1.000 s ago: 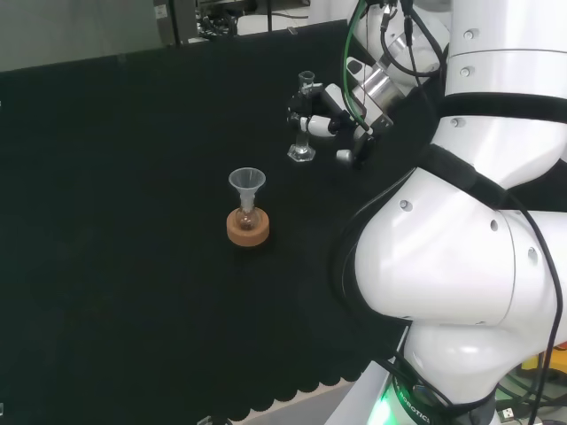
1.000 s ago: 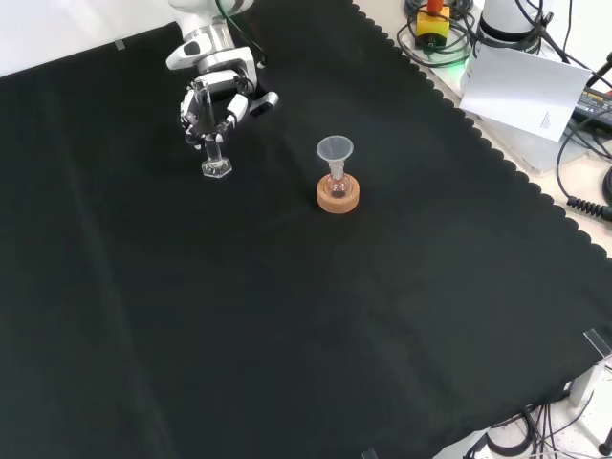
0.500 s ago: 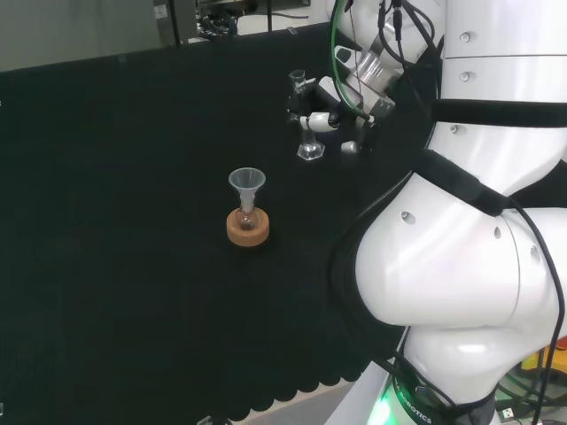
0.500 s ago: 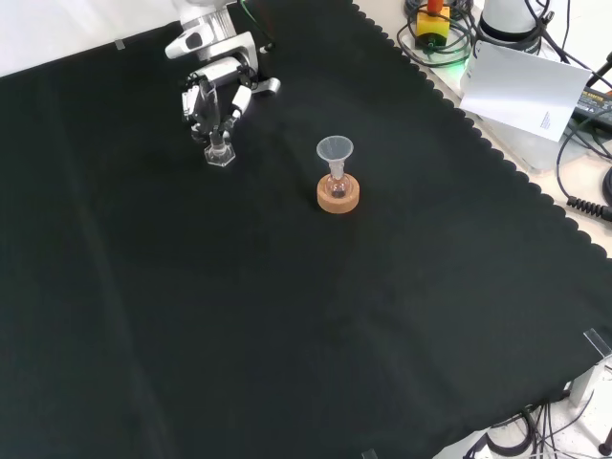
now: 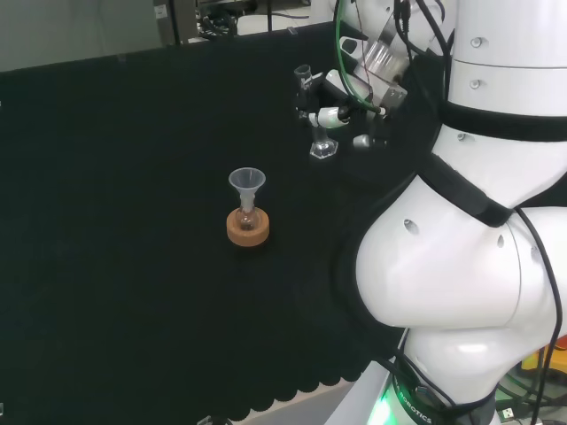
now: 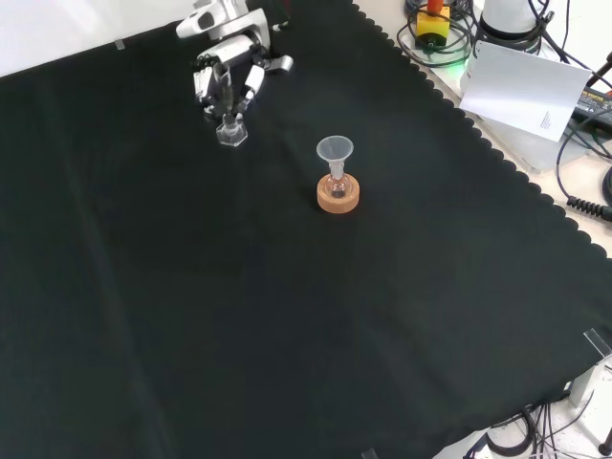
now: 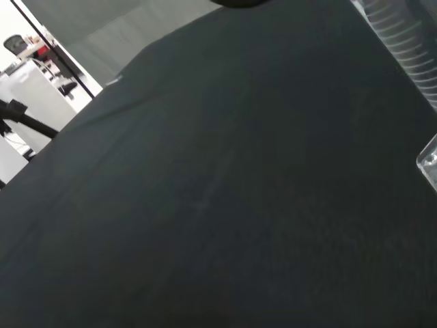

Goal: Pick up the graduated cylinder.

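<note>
Your hand (image 5: pixel 341 93) has its fingers curled round the cylinder (image 5: pixel 321 133), gripping the clear tube partway up. You can see the cylinder's foot hanging just below the fingers (image 6: pixel 215 86) in the front view, tilted a little, over the cloth (image 6: pixel 287 316); whether it touches you cannot tell. Down and to the left of the hand in the head view, well apart from it, a funnel (image 5: pixel 247 181) sits in a small flask (image 5: pixel 247 219) on a cork ring (image 5: pixel 248 228).
</note>
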Robot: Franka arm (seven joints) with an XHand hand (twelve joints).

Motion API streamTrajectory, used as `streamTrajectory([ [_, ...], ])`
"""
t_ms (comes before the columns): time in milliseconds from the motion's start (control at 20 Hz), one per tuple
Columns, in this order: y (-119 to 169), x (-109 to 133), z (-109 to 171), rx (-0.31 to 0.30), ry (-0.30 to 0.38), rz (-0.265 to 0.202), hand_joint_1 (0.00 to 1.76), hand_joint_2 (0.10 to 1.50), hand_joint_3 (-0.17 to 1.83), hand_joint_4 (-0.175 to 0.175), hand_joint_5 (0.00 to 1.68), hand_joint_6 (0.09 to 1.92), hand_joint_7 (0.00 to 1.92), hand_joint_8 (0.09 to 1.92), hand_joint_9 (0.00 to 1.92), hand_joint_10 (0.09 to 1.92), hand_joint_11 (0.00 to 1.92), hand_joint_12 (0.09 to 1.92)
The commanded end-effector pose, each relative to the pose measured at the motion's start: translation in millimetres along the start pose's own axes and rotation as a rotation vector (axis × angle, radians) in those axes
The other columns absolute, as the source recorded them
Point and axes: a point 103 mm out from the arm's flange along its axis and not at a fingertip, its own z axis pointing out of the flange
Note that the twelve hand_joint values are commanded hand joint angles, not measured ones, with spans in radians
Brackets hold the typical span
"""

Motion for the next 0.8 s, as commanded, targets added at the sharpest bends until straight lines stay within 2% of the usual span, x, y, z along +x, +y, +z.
streamTrajectory([
  [50, -44.3, 26.6, -17.2, 0.105, -0.074, 0.024, 1.14, 1.15, 0.00, -0.175, 0.92, 1.10, 1.10, 0.50, 1.32, 0.13, 1.21, 0.80],
  [300, -64.9, 40.6, -23.0, 0.207, -0.119, 0.036, 1.14, 1.15, 0.00, -0.175, 0.92, 1.10, 1.10, 0.49, 1.32, 0.12, 1.21, 0.80],
  [500, -76.1, 53.2, -26.0, 0.248, -0.147, 0.027, 1.14, 1.15, 0.00, -0.175, 0.92, 1.10, 1.10, 0.49, 1.32, 0.12, 1.21, 0.80],
  [700, -88.6, 66.7, -25.1, 0.332, -0.211, 0.021, 1.14, 1.15, 0.00, -0.175, 0.92, 1.10, 1.10, 0.49, 1.32, 0.12, 1.22, 0.80],
  [800, -94.5, 71.9, -23.1, 0.374, -0.221, 0.027, 1.14, 1.15, 0.00, -0.175, 0.92, 1.10, 1.10, 0.49, 1.32, 0.12, 1.22, 0.80],
])
